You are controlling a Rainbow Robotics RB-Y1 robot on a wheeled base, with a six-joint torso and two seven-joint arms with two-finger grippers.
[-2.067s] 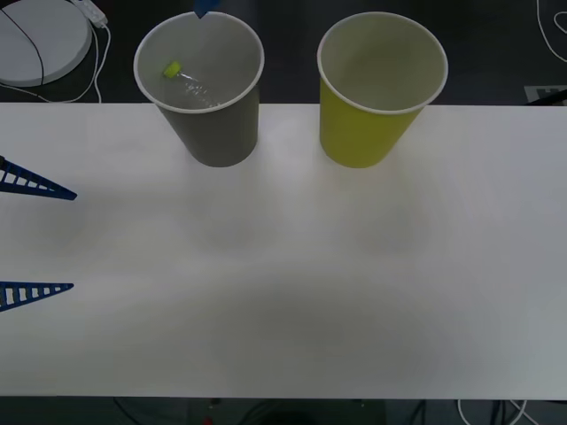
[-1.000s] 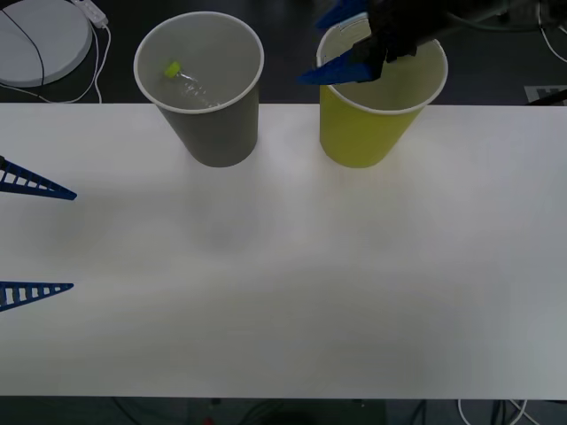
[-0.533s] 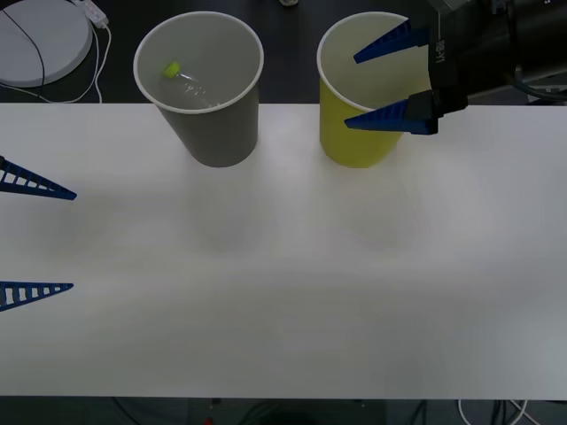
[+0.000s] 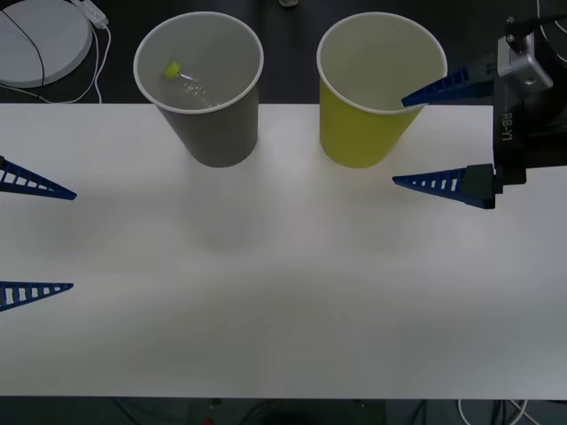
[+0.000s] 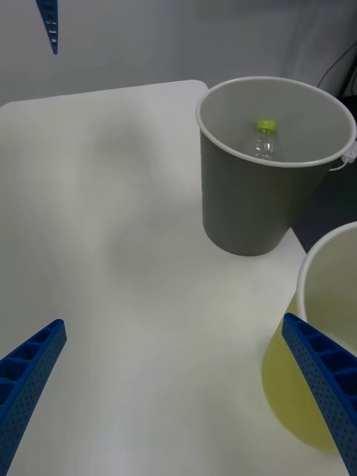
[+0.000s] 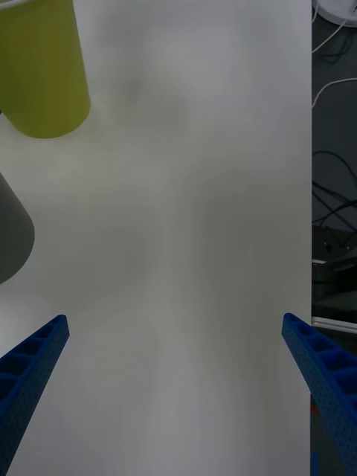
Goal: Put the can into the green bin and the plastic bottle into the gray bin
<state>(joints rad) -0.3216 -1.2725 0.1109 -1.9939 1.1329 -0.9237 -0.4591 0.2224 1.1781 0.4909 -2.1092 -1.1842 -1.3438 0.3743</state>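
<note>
Here, the gray bin [image 4: 200,84] and the green bin [image 4: 376,87] stand upright side by side along the far edge of the white worktop [image 4: 283,292], the gray one toward its left end. The plastic bottle [image 4: 183,81] lies inside the gray bin, lime cap up against the wall. The right gripper [image 4: 423,139] hovers near the far right corner, just beside the green bin, fingers spread wide and holding nothing. The left gripper [image 4: 35,239] waits at the left edge, fingers likewise spread apart.
</note>
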